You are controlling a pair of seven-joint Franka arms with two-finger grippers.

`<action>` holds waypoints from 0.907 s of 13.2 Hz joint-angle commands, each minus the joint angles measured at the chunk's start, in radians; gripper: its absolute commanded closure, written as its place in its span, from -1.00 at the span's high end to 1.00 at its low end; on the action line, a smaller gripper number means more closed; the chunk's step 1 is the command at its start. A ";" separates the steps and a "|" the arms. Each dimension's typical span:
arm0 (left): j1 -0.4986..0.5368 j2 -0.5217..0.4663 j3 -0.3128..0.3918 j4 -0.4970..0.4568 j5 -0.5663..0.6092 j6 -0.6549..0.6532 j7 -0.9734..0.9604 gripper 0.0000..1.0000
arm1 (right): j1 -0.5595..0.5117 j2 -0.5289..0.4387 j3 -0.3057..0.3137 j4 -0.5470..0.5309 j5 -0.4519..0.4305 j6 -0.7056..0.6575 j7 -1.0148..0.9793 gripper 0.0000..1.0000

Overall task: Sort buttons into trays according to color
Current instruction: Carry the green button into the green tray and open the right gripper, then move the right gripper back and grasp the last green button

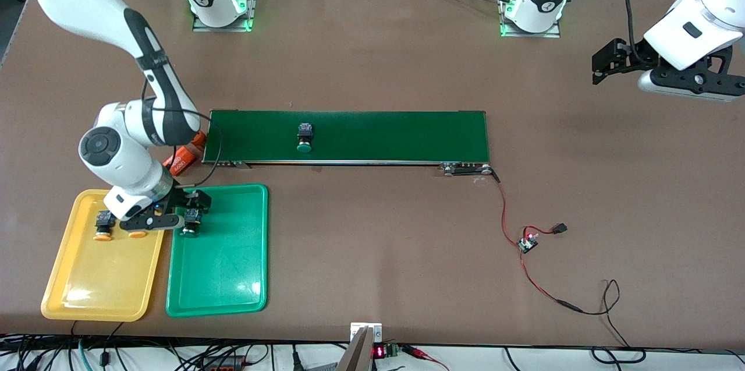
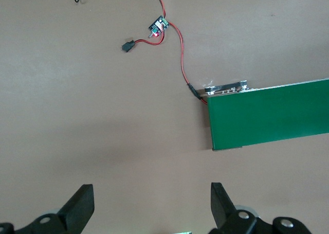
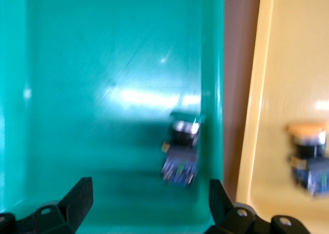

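My right gripper [image 1: 193, 208] [image 3: 149, 198] hangs open low over the green tray [image 1: 227, 266] [image 3: 77, 90], at the corner nearest the yellow tray [image 1: 93, 278] [image 3: 298, 64]. A green-capped button [image 1: 191, 224] [image 3: 181, 151] lies free in the green tray just ahead of the open fingers. Two yellow-capped buttons sit in the yellow tray, one [image 1: 103, 225] [image 3: 308, 157] in plain sight, the other [image 1: 138, 235] mostly hidden under the right hand. Another green-capped button [image 1: 304, 138] rests on the dark-green conveyor belt [image 1: 378, 135] [image 2: 267, 115]. My left gripper [image 1: 602, 65] [image 2: 151, 203] waits open and empty over bare table at the left arm's end.
An orange cylinder [image 1: 180, 158] lies beside the belt's end by the right arm. Red and black wires with a small switch board [image 1: 528, 241] [image 2: 158, 25] trail from the belt's other end toward the front camera.
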 commanded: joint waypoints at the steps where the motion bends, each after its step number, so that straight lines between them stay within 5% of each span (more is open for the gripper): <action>1: -0.002 0.019 0.001 0.042 0.020 -0.028 0.007 1.00 | 0.054 -0.229 0.022 -0.248 0.029 -0.016 0.160 1.00; 4: -0.001 0.019 0.003 0.042 0.020 -0.030 0.009 1.00 | 0.057 -0.363 0.133 -0.372 0.090 -0.060 0.269 1.00; 7: -0.004 0.019 0.001 0.043 0.020 -0.030 0.009 1.00 | 0.058 -0.396 0.225 -0.411 0.092 -0.083 0.343 1.00; 12: -0.004 0.019 0.001 0.043 0.019 -0.030 0.009 1.00 | 0.098 -0.362 0.243 -0.446 0.092 -0.001 0.392 1.00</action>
